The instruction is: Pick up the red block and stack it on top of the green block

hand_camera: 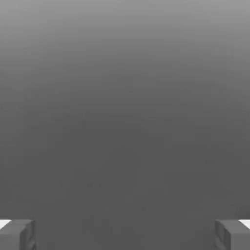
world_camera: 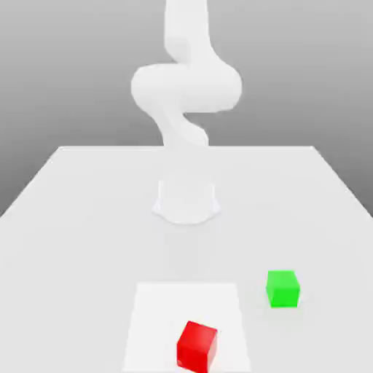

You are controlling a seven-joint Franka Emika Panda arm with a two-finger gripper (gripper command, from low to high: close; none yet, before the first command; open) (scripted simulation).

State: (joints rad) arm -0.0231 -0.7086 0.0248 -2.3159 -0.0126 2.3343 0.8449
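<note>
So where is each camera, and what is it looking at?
Exterior view: sits off the arm, facing the table from the blocks' side; shows the red block, the green block and the white arm behind them.
Hand view: rides on the hand, facing plain grey; only the two fingertips show, jaws wide apart.
Shared: nothing; neither block shows in the hand view.

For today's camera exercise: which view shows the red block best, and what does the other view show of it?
The exterior view: the red block sits in full sight on the table, nearer the camera than the green block and to its left in that view. The hand view shows none of it, only grey background between the open tool fingers.
</note>
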